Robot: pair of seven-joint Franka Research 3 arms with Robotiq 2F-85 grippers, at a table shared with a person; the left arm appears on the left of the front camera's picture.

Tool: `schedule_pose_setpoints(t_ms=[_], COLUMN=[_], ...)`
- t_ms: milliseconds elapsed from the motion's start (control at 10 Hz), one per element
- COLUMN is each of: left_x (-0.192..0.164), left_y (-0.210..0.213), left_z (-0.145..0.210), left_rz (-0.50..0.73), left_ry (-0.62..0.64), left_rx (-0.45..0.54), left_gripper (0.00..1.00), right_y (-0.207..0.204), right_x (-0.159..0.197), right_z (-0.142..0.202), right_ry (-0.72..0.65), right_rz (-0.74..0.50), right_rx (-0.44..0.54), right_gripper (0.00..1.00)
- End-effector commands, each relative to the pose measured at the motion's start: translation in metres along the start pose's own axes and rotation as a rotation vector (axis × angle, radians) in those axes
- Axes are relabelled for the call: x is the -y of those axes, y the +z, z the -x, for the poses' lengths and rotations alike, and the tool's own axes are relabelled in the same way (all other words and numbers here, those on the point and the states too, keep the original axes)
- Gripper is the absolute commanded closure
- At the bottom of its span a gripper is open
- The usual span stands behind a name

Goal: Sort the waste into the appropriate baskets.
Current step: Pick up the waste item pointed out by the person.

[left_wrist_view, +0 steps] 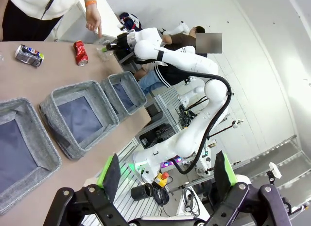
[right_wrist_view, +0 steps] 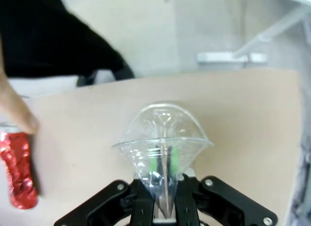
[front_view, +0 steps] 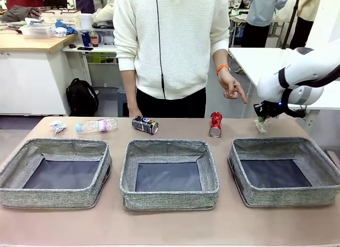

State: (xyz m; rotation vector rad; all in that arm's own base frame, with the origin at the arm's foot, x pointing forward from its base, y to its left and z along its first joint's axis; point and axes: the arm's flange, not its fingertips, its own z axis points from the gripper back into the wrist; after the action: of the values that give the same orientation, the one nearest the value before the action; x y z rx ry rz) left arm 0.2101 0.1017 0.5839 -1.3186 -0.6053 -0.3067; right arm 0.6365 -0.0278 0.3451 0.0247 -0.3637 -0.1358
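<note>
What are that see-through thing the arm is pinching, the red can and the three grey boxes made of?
Clear cup in the right tool: thin glossy plastic, seemingly; you see through it and it creases. Dented red soda can: thin metal, probably; shiny and crushed. Low grey rectangular baskets: woven fabric, matte, speckled weave.

I had three baskets in a row along the near edge of the bench (front_view: pixel 170 226): left basket (front_view: pixel 53 196), middle basket (front_view: pixel 170 200), right basket (front_view: pixel 287 198). Behind them, along the far edge from left to right, lay the paper wad (front_view: pixel 58 126), the bottle (front_view: pixel 97 125), one can (front_view: pixel 145 125) and a second can (front_view: pixel 215 125). The clear plastic cup (front_view: pixel 261 125) sat between the fingers of my right tool (front_view: pixel 260 115) near the far right corner.
</note>
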Motion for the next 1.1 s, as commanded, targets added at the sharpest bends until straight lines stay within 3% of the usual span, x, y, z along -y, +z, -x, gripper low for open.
schedule_pose_setpoints(t_ms=[0, 100, 300, 400, 500, 700, 800, 1000], left_x=[0.002, 0.002, 0.002, 0.002, 0.002, 0.002, 0.002, 0.002], left_y=[-0.001, -0.001, -0.001, -0.001, -0.001, -0.001, -0.001, -0.001], left_z=[-0.002, -0.002, -0.002, -0.002, -0.002, -0.002, -0.002, -0.002], left_rz=[0.018, 0.018, 0.018, 0.018, 0.018, 0.018, 0.018, 0.018], left_ry=[-0.025, -0.025, -0.025, -0.025, -0.025, -0.025, -0.025, -0.025], left_rx=[0.005, 0.005, 0.005, 0.005, 0.005, 0.005, 0.005, 0.005], left_gripper=[0.00, 0.00, 0.00, 0.00, 0.00, 0.00, 0.00, 0.00], right_y=[0.089, 0.149, 0.241, 0.270, 0.285, 0.285, 0.303, 0.303], right_x=[-0.006, -0.001, -0.003, -0.014, -0.025, -0.027, -0.030, -0.030], right_z=[0.034, 0.056, 0.101, 0.127, 0.150, 0.165, 0.157, 0.157], right_ry=[-0.161, -0.236, -0.405, -0.403, -0.329, -0.282, -0.331, -0.331], right_rz=[0.110, 0.147, 0.124, 0.105, 0.079, -0.010, 0.094, 0.094], right_rx=[0.011, 0.045, -0.062, -0.048, -0.049, -0.015, -0.049, -0.049], right_gripper=[0.92, 0.92, 0.92, 0.92, 0.92, 0.92, 0.92, 0.92])
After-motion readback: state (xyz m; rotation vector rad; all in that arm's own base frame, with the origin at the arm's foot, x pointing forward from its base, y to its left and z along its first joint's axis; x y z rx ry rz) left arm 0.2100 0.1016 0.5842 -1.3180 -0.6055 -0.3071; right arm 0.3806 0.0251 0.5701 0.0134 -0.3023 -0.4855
